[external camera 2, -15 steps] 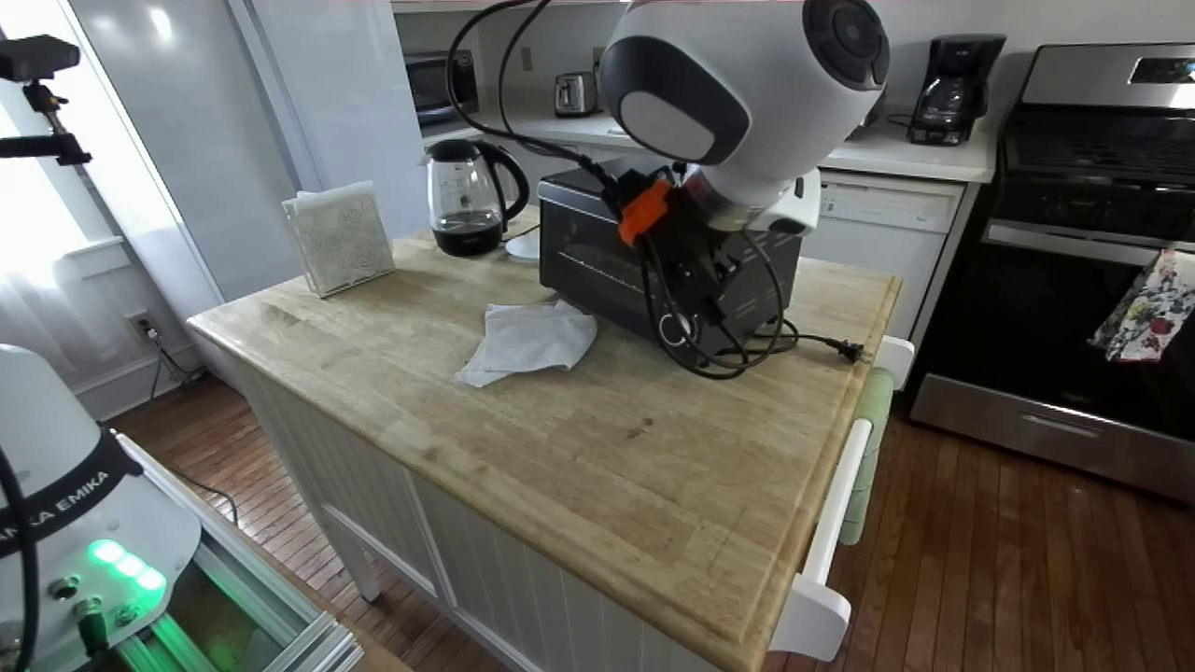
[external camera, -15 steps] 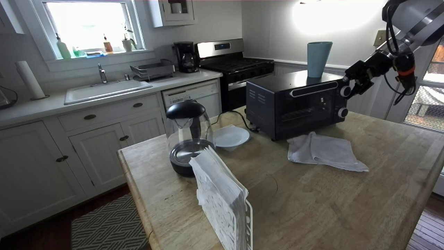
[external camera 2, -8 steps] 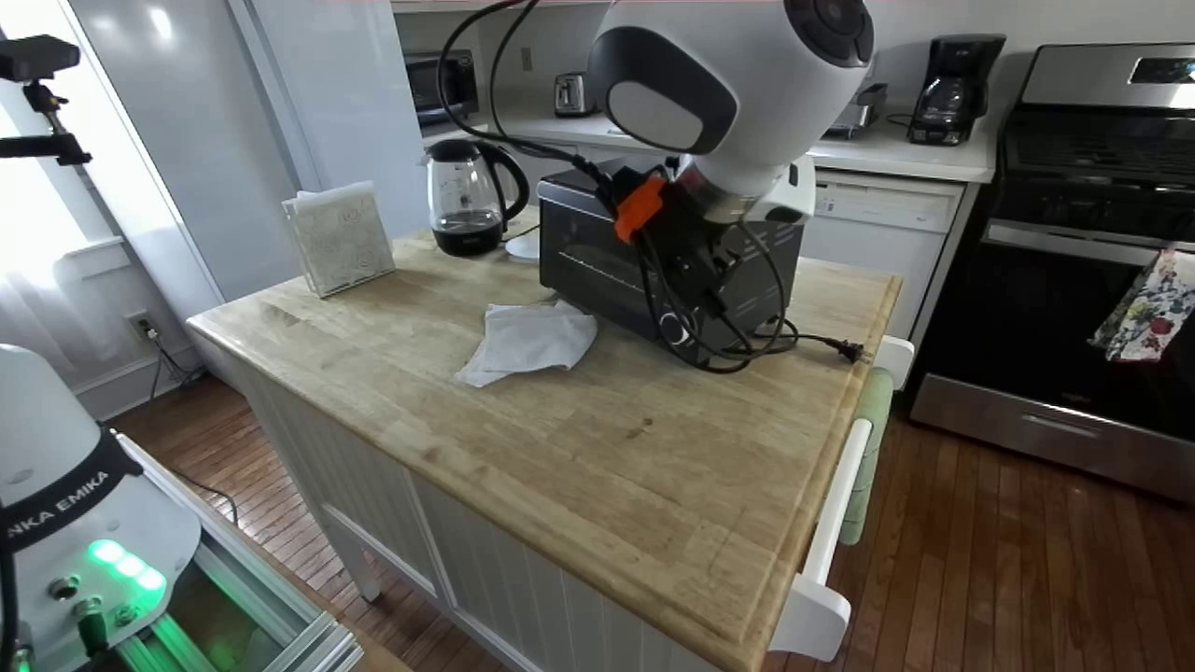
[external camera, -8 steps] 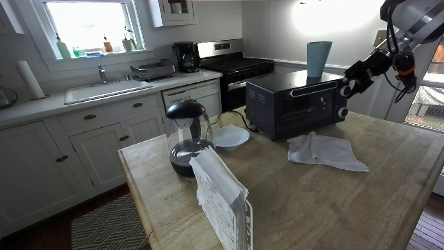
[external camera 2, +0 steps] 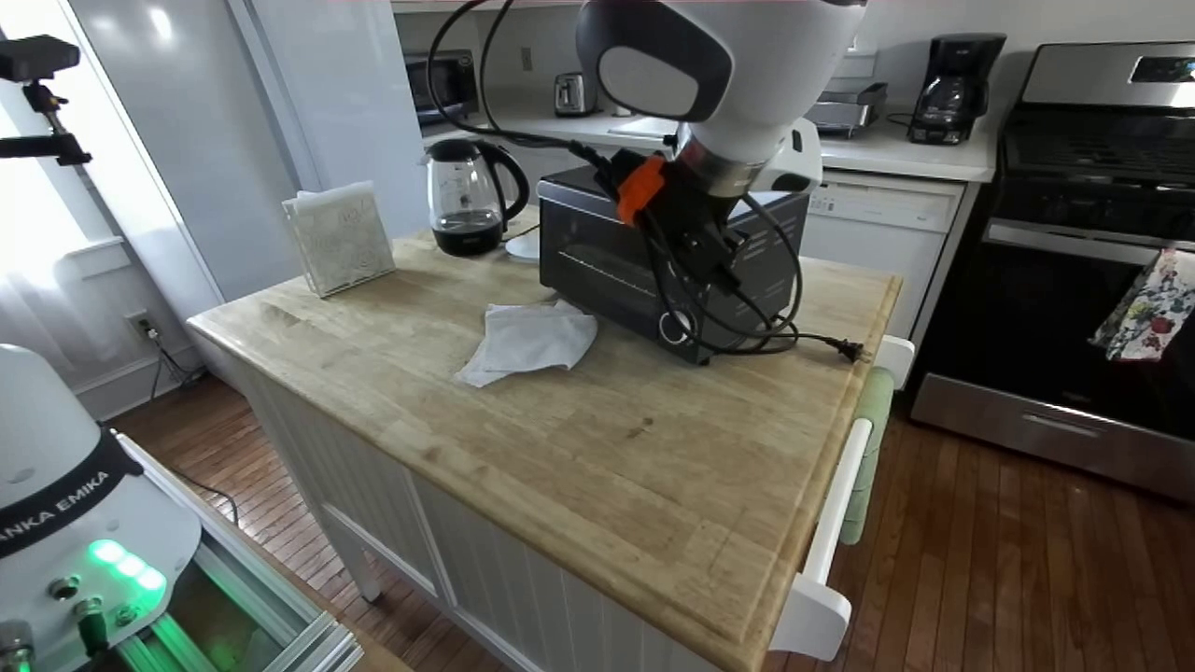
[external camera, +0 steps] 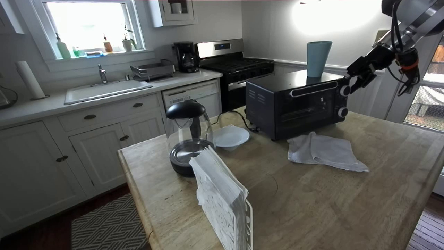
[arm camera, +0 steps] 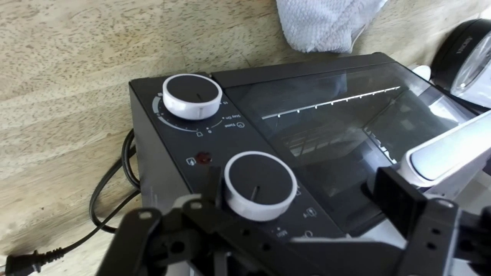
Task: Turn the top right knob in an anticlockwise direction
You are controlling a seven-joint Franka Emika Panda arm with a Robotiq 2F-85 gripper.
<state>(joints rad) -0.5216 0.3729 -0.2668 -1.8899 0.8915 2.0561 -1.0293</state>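
Upper knob (arm camera: 261, 182), toaster oven (external camera: 296, 104); claw (arm camera: 301, 182) released.
The knob stands at the wrist frame's centre: round, dark flat face, white rim, short marker line in its lower half. The claw's fingers (arm camera: 397, 195) are spread apart, one just beside the knob's left rim; contact cannot be determined. The oven sits on the bench (external camera: 312, 205), right of centre in an exterior view.
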